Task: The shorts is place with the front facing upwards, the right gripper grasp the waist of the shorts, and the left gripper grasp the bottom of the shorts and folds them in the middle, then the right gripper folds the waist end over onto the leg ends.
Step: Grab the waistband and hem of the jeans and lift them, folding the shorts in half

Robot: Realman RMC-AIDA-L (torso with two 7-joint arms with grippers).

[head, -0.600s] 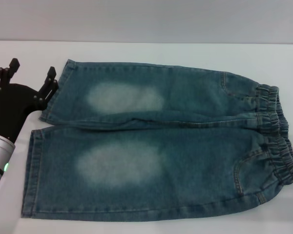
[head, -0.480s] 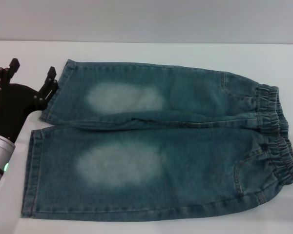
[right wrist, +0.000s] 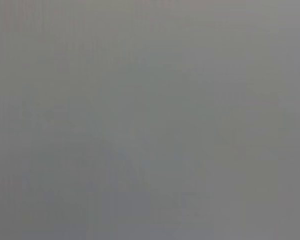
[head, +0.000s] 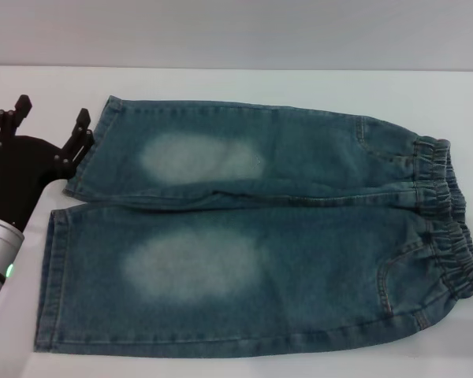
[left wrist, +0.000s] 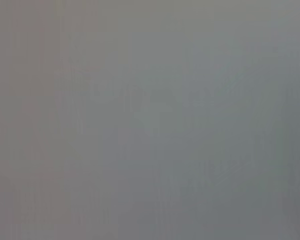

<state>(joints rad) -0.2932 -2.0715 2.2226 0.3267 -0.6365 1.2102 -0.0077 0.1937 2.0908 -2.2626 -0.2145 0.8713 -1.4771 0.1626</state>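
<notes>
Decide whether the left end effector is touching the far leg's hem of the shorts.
Cannot tell. In the head view the open left end effector has one finger overlapping the far leg's hem of the shorts; no gap shows, and its height is unclear.

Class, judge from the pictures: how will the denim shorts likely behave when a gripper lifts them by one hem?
The shorts lie flat with soft creases, so they will probably drape and sag rather than hold shape. Denim looks thick, so likely heavyish for cloth and not slippery. The open left gripper beside the far leg's hem may pinch one layer only.
</notes>
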